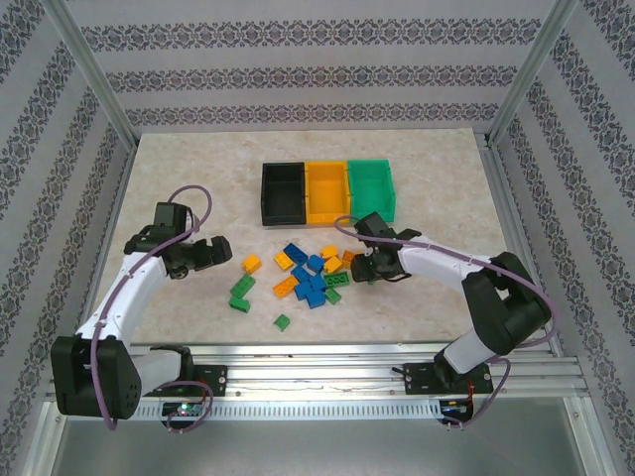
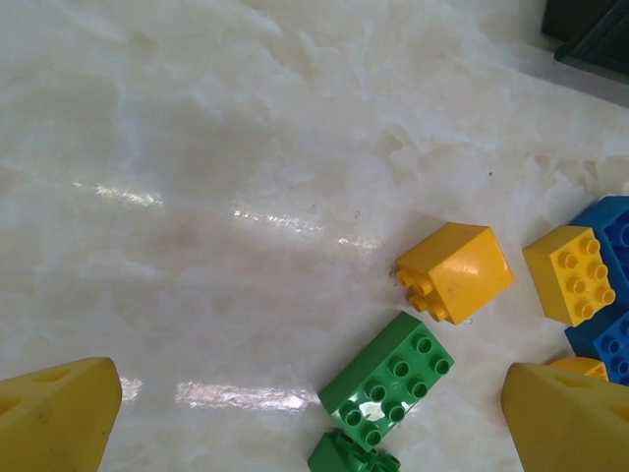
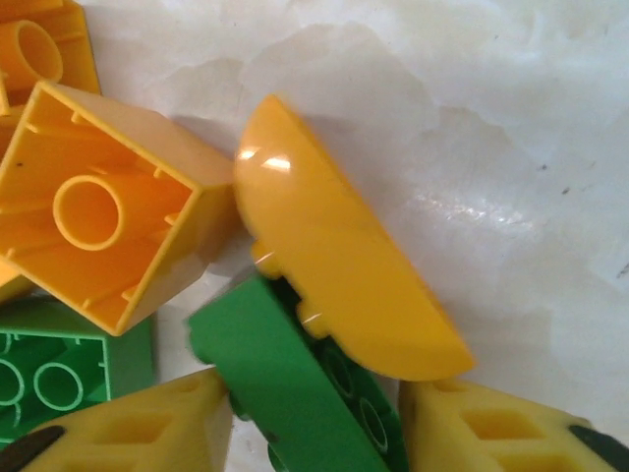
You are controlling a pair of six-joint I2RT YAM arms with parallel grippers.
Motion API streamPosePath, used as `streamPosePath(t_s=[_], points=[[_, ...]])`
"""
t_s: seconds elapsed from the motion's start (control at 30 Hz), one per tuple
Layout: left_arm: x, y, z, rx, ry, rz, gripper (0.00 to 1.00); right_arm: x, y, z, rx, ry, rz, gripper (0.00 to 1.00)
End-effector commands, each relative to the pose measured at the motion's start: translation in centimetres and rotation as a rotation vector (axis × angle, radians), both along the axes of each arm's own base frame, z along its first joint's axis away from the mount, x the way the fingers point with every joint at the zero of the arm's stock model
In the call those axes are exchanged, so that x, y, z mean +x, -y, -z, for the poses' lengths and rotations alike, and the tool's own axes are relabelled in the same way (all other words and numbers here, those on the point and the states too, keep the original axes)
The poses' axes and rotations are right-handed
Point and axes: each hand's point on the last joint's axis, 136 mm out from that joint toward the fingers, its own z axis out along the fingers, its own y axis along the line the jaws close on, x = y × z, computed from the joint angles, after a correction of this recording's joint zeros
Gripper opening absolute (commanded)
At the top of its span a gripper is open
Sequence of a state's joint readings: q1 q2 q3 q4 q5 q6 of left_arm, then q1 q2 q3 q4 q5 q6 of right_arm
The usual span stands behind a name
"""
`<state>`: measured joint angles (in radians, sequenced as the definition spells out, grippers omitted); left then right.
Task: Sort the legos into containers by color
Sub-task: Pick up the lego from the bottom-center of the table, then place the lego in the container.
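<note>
Right, the legos lie heaped mid-frame, just below the containers. The right gripper is closing around a green brick at the heap's right edge; the left gripper hangs spread wide, empty, to the heap's left.

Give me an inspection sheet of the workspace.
Surface: pale marbled table, glossy.
Job's things: blue, green and yellow-orange legos loose at centre; black bin, orange-yellow bin and green bin joined behind them, no bricks seen inside.
Clutter: nothing seen.
Grippers: left gripper open, beside the pile; right gripper down in the pile, fingers flanking a green brick, grip unclear.
Cables: purple cables looped along both arms.
Surroundings: patterned walls, aluminium frame.
</note>
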<state>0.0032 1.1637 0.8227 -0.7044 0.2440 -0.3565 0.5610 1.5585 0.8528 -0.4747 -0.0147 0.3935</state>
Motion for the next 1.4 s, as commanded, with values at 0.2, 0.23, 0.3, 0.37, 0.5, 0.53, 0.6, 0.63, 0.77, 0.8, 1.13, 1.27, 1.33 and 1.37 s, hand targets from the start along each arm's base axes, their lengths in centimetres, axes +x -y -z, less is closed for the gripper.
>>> streamPosePath(t_s=[0.2,0.23,0.3,0.37,0.5,0.53,0.6,0.63,0.77,0.8,1.13,1.27,1.33,1.37], points=[[0.8,-0.1,0.4,-0.013,-0.016,-0.002,0.99,-1.1,-1.0,0.8,-0.027,-0.057,-0.043,0.25],[0.8,-0.1,0.4,-0.011,-0.019,-0.001,0.99,-1.1,-1.0,0.8,-0.028,-0.059,-0.045,0.24],[0.8,-0.2,0.3,-0.007,-0.016,0.001,0.99,-1.0,-1.3,0.5,-0.016,-0.054,-0.049,0.16],[0.8,-0.3,0.2,0.004,-0.008,0.000,0.99,-0.9,-2.1,-0.3,0.022,-0.046,-0.059,0.15],[0.9,-0.5,-0.1,0.015,0.000,0.003,0.99,-0.2,-3.9,-4.0,0.118,0.018,-0.069,0.15],[0.8,-0.5,0.0,0.015,-0.003,0.003,0.99,0.1,-4.1,-5.0,0.140,0.044,-0.069,0.14],[0.9,-0.4,-0.2,0.011,0.004,0.003,0.99,1.3,-4.7,-7.3,0.185,0.109,-0.067,0.14],[0.9,-0.4,-0.1,0.008,0.005,0.002,0.99,2.0,-4.9,-8.2,0.203,0.136,-0.064,0.14],[1.2,0.4,-0.2,-0.044,0.015,0.005,0.99,6.8,-5.6,-11.1,0.284,0.223,-0.017,0.15],[1.2,0.7,-0.2,-0.061,0.013,0.013,0.99,8.2,-5.9,-11.6,0.293,0.229,-0.013,0.15],[0.3,0.3,-0.1,-0.014,-0.014,0.059,0.99,20.0,-8.8,-9.3,0.316,0.164,0.005,0.18],[-0.5,-0.2,0.6,0.016,-0.050,0.058,0.99,20.9,-9.3,-8.6,0.339,0.146,0.006,0.23],[-0.2,0.4,0.5,-0.017,-0.039,0.060,1.00,20.7,-9.4,-8.6,0.341,0.148,0.000,0.35],[0.0,0.5,0.5,-0.026,-0.037,0.059,0.99,20.4,-9.4,-8.7,0.345,0.153,-0.003,0.39]])
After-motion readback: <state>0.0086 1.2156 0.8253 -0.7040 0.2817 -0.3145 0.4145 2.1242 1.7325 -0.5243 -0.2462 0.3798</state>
